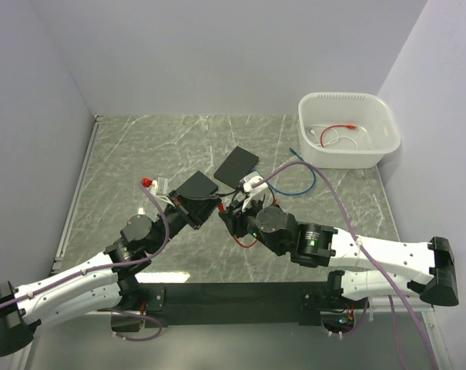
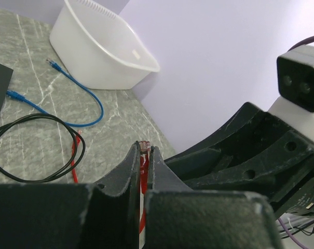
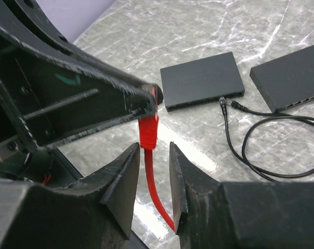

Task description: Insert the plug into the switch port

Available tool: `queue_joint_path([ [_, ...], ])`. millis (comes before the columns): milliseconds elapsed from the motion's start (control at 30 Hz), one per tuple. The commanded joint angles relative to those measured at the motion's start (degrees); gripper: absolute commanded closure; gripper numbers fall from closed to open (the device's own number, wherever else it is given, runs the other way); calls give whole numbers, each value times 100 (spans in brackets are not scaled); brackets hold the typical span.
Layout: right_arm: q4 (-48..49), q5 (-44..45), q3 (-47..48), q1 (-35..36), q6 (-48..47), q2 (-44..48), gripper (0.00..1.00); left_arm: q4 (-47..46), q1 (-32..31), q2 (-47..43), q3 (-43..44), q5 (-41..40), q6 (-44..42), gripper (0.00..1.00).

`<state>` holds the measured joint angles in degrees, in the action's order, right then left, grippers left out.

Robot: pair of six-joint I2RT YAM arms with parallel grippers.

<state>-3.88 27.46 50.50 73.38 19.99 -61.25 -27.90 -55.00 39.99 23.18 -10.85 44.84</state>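
Right wrist view: red plug (image 3: 148, 129) is being pinched at its head by the left gripper (image 3: 153, 98), whose jaws are sitting pressed shut on it, reaching in from the upper left. The plug's long axis is lying in line with the gap of the right jaws. Its head is pointing away from them, up into the left fingertips, and its boot end is pointing back toward the gap. Red cable (image 3: 155, 192) is trailing from the boot down between the right jaws. Right gripper (image 3: 153, 148) is standing part open, one finger on each side of the cable just behind the boot, with a sliver of space showing, so it is clamping nothing.

Beyond the right jaws and well apart from the plug, two black boxes are lying flat on the marble table (image 3: 162, 31). Near switch (image 3: 201, 80) is lying straight ahead of the gap with its port edge facing back toward the jaws. Second switch (image 3: 291, 75) is lying off to the right of them. Black cable (image 3: 250, 140) is looping there, its ends lying just beside the near switch's port edge.

Left wrist view: left fingers (image 2: 128, 171) are sitting almost together, with the plug tip peeking out between the tips and pointing forward out of the jaws. Ahead of them a white tub (image 2: 102, 52) and a blue cable (image 2: 89, 111) are showing; a small mark on the tub wall is too small to read
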Motion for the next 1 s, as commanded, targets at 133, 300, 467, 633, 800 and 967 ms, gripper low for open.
queue_joint_path([
  [133,238,145,364,53,-65,8,62,48,-72,-26,205,-66,-10,99],
  [300,256,145,364,62,-39,-71,65,21,-72,-17,205,-49,-10,99],
  [467,239,128,373,62,-30,-150,67,22,-81,-35,205,-57,-2,99],
  [633,247,119,382,62,-30,-168,72,22,-90,-35,196,-75,-10,99],
  [800,265,189,338,62,-12,-124,81,30,-98,-79,178,-101,-10,99],
  [967,291,224,285,62,5,-62,88,144,-98,-158,99,-312,42,99],
])
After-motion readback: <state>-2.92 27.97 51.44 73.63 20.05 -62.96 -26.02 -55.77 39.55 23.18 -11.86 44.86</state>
